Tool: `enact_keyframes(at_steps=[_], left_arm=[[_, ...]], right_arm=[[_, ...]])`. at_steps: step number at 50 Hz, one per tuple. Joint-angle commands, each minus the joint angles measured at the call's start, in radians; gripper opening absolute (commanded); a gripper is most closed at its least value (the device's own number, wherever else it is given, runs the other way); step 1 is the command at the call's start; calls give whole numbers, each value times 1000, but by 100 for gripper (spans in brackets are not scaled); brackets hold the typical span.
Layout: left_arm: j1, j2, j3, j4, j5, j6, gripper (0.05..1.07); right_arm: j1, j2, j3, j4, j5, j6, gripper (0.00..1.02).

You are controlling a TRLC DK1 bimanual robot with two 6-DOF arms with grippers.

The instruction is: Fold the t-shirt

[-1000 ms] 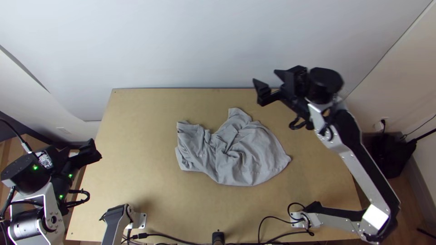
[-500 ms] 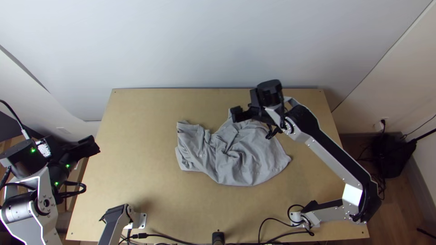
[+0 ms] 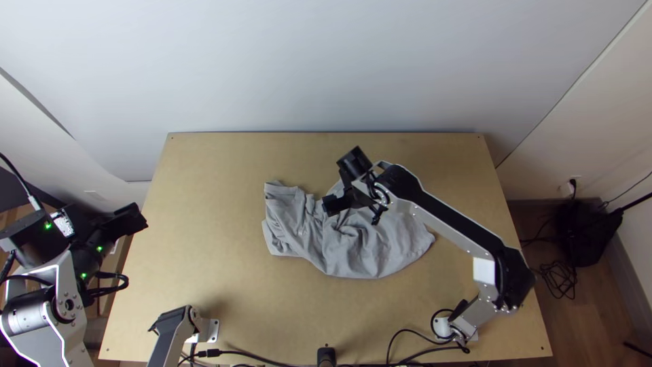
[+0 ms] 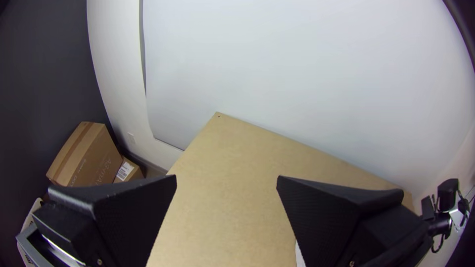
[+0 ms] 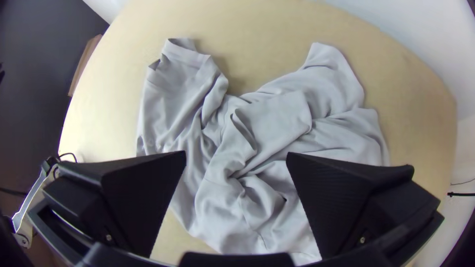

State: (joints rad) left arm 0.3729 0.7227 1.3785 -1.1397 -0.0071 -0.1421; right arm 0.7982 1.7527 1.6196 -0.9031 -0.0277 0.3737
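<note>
A grey t-shirt (image 3: 360, 245) lies bunched and wrinkled at the middle of the table. Above its upper middle part is my right gripper (image 3: 333, 204). In the right wrist view that gripper (image 5: 236, 160) stands open, its two fingers wide apart over the t-shirt (image 5: 277, 118), with no cloth between them. My left gripper (image 3: 138, 219) is off at the table's left edge, away from the cloth. The left wrist view has this gripper (image 4: 226, 180) open, with bare table beyond its fingers.
The wooden table (image 3: 217, 272) has bare room around the cloth. Black cables (image 3: 401, 346) run along its near edge. A small arm-like device (image 3: 175, 329) stands at the near left. Cardboard boxes (image 4: 89, 155) are on the floor beyond the left side.
My right gripper has swung from the far right toward the left and nearer, coming over the t-shirt. The left arm has shifted slightly. The t-shirt lies as before.
</note>
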Motion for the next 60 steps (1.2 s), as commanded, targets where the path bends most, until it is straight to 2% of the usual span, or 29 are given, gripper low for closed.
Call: enact_keyframes(at_steps=[1, 7, 11, 16, 19, 24, 27, 41, 43, 46, 60], left_arm=[[12, -25, -9, -11, 6, -7, 103], [20, -34, -19, -12, 4, 6, 103], [24, -34, -21, -12, 4, 12, 103], [23, -34, -22, -12, 4, 13, 103], [24, -34, -22, -12, 4, 13, 103], [26, -34, -25, -12, 2, 24, 103], [26, -34, -33, -11, 2, 30, 103], [32, -12, -50, 14, 2, 32, 103], [32, -8, -50, 17, 2, 32, 103], [34, -3, -53, 23, 2, 33, 103], [34, 4, -65, 41, 2, 38, 103]], right_arm=[[3, 64, 51, 0, -11, -13, 85], [-4, 126, 95, 35, -9, -71, 83], [-19, 177, 138, 35, -17, -185, 75], [-77, 232, 197, 36, -146, -303, 75], [-111, 269, 243, 36, -179, -381, 75], [-165, 327, 316, 18, -296, -433, 75], [-186, 370, 382, -20, -339, -483, 75], [-197, 541, 625, -269, -382, -699, 75], [-195, 550, 629, -280, -383, -730, 74], [-192, 562, 631, -281, -385, -760, 68], [-172, 633, 663, -276, -385, -878, 68]])
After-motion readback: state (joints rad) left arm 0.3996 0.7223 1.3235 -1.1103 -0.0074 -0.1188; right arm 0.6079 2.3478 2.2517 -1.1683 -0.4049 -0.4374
